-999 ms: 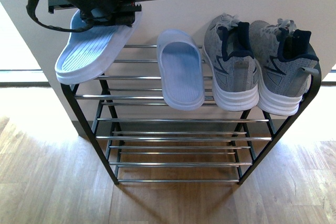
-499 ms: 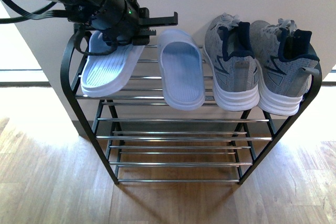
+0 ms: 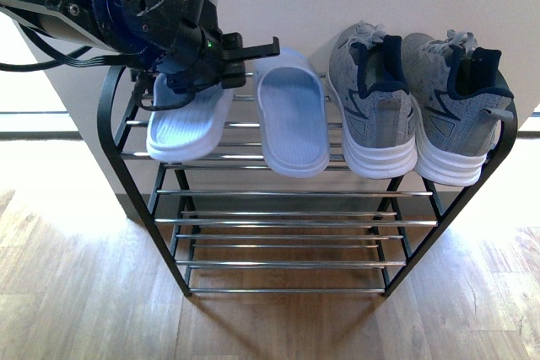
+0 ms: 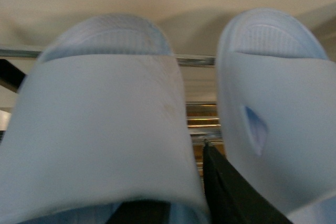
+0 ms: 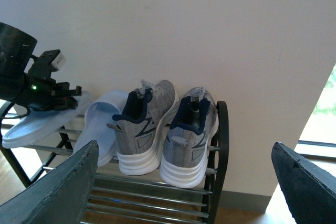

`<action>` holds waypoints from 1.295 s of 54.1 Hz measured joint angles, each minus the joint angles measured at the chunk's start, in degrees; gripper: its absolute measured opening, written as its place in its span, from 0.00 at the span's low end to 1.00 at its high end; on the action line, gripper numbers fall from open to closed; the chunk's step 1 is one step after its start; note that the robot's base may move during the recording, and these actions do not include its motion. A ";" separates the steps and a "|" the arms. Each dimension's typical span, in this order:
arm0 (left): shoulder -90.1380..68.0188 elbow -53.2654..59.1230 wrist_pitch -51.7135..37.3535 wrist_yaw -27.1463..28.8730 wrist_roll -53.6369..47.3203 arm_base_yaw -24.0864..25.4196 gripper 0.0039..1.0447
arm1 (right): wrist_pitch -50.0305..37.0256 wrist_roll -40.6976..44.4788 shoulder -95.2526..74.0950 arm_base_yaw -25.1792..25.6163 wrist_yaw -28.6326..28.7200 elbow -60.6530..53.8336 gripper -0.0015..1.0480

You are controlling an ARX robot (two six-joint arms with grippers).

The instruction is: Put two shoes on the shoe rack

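1. Far left on the top shelf: left gripper (image 3: 221, 63), clamped on a pale blue moulded rubber slide sandal (image 3: 187, 120) at its strap end, sole lying on or just above the silver rods, heel toward the camera. Contact with the rods hard to confirm from the front view.
2. In the left wrist view: the held sandal's wide strap (image 4: 100, 129) filling the frame, a dark gripper finger (image 4: 231, 187) showing beside it, the second pale blue slide sandal (image 4: 278, 108) just beside, rods visible between the two.
3. Next along: that second slide sandal (image 3: 292, 115), resting free on the top shelf, apart from any gripper.
4. Further right: pair of grey knit sneakers with white soles and dark lining (image 3: 418, 107), side by side against the wall, heels toward the camera, already shelved.
5. Beneath all four: open multi-tier shoe rack of thin black metal frame and silver rods (image 3: 287, 223), lower shelves bare.
6. Right gripper (image 5: 184, 192): wide open, empty, held well back from the rack.
7. Progress, judged: nearly complete; remaining only to release the held sandal and back the left arm away.
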State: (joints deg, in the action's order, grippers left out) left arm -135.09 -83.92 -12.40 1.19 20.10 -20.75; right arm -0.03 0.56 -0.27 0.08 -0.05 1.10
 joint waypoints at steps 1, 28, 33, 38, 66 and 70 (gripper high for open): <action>-0.04 -0.07 -0.04 -0.83 0.66 -0.11 0.22 | 0.00 0.00 0.00 0.00 0.02 0.00 0.91; 36.46 11.85 22.01 -3.58 9.92 -1.40 0.91 | 0.00 0.00 0.00 0.00 0.00 0.00 0.91; 43.39 15.56 27.36 2.10 7.76 -0.81 0.91 | 0.00 0.00 0.00 0.00 0.02 0.00 0.91; 52.02 21.16 31.01 10.69 4.42 0.15 0.91 | 0.00 0.00 0.00 0.00 0.02 0.00 0.91; 107.27 63.47 4.28 7.72 -18.45 11.63 0.38 | 0.00 0.00 0.00 0.00 0.02 0.00 0.91; 108.24 66.31 3.80 6.56 -18.86 12.57 0.27 | 0.00 0.00 0.00 0.00 0.02 0.00 0.91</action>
State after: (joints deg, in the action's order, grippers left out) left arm -26.85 -17.61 -8.60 7.75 1.23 -8.19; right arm -0.03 0.56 -0.27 0.08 -0.03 1.10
